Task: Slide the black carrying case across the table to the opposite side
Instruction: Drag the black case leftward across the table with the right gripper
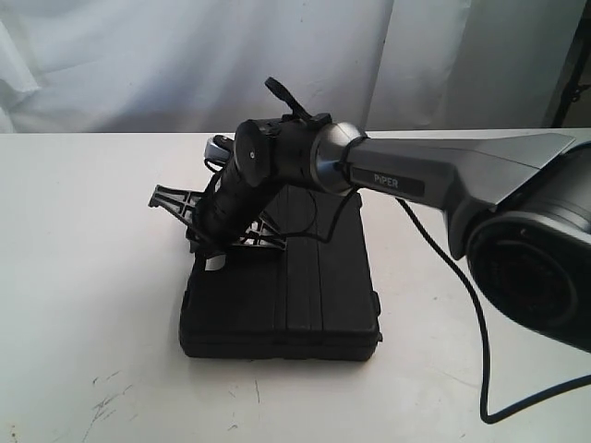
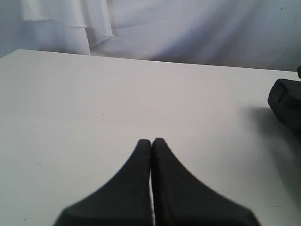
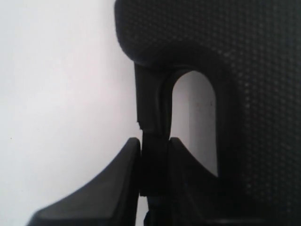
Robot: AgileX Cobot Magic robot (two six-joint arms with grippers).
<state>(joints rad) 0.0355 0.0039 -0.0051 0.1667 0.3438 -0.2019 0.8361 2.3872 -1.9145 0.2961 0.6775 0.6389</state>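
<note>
The right gripper [image 3: 154,146] pinches the handle [image 3: 150,108] at the left side of the black case [image 1: 286,295], which lies mid-way across the table [image 1: 83,277]. Drag low and steady, case flat, so the handle cannot slip. The left gripper [image 2: 151,141] hangs pressed together, aside.

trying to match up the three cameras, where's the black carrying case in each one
Exterior view: the black carrying case lies at centre, in the lower half.
Left wrist view: only its corner shows, at the right edge.
Right wrist view: it fills the top and right; its handle is clamped in the right gripper.
Shared landmark: the white table.
</note>
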